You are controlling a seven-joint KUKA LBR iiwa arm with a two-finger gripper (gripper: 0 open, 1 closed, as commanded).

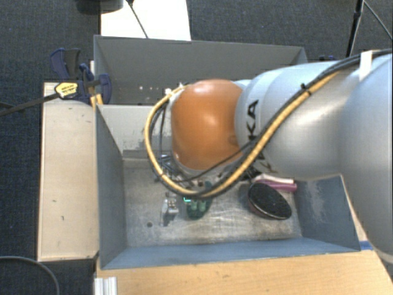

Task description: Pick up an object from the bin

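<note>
My gripper (169, 212) hangs low over the left middle of the bin floor, mostly hidden under the arm's orange cover. Right beside it on the floor is a small dark green thing (198, 208), partly covered by the wrist; whether the gripper touches it I cannot tell. Further right lies a round black brush head (268, 202) with a pink handle (280, 182) running under the arm.
The arm reaches in from the right and covers the bin's back and right half. Bare grey floor stretches along the front wall and in the left front corner.
</note>
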